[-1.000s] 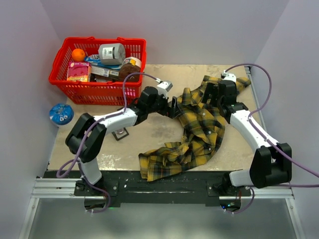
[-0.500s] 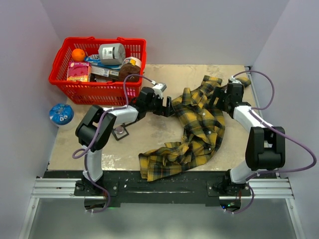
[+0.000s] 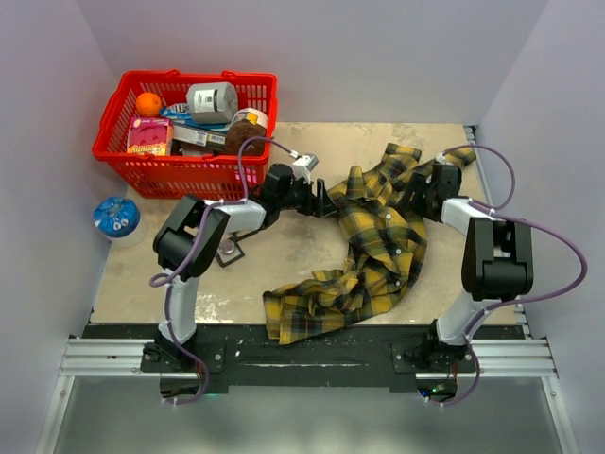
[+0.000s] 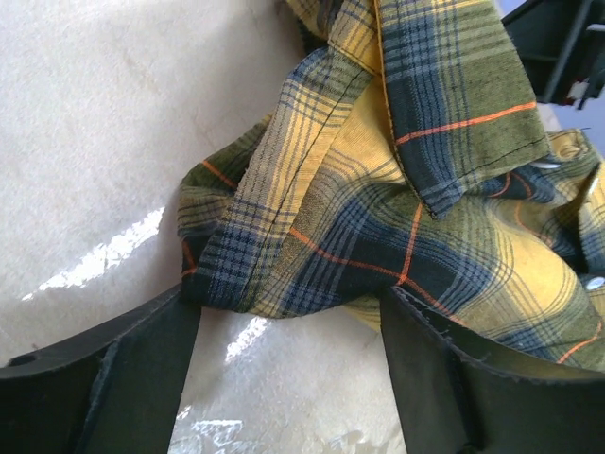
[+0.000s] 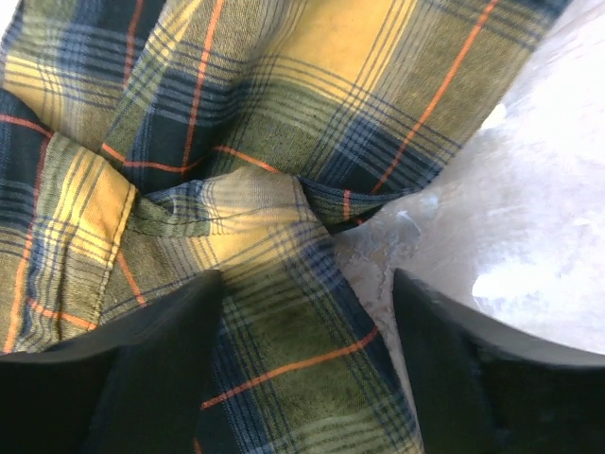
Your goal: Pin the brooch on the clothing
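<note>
Over the last second both arms have folded in and their jaws have narrowed slightly; the left claw (image 3: 319, 200) now straddles a fold at the left edge of the shirt (image 3: 378, 236), the right claw (image 3: 423, 194) one at its far right; both gape wide, cloth between the fingers, nothing pinched. We judge a spreading pull comes next; the shirt lies crumpled on the desk's (image 3: 284, 274) right half. We see no sure brooch; a small grey square (image 3: 227, 253) lies beside the left arm; a red basket (image 3: 123, 156) fills the far left corner.

Left gripper (image 3: 326, 201) jaws apart, right gripper (image 3: 414, 196) jaws apart
</note>
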Robot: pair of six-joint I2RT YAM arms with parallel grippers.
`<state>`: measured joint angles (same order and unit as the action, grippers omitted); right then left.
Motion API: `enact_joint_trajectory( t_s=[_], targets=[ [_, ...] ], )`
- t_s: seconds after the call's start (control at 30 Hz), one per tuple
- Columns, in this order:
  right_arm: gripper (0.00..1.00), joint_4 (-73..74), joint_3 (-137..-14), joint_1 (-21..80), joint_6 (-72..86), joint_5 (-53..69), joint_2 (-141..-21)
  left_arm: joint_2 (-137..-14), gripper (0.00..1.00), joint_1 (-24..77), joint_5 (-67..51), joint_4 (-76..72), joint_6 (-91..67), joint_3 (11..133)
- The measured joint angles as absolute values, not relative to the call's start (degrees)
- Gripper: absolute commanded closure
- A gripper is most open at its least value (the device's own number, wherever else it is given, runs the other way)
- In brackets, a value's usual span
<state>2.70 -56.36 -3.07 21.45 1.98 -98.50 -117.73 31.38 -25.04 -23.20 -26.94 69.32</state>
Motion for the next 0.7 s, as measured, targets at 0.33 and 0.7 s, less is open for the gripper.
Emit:
enact_joint_trajectory(
  t_s=[0.33,0.7],
  targets=[
    [1.00,2.2,-56.4,-3.8,21.7,5.7,-99.7,-121.1,1.00,31.2,-28.5,-28.6,-30.3,71.6],
    [1.00,9.7,-60.1,-3.8,20.4,5.2,-86.6,-113.2,1.00,31.2,-24.9,-28.5,-24.6,69.7]
  ],
)
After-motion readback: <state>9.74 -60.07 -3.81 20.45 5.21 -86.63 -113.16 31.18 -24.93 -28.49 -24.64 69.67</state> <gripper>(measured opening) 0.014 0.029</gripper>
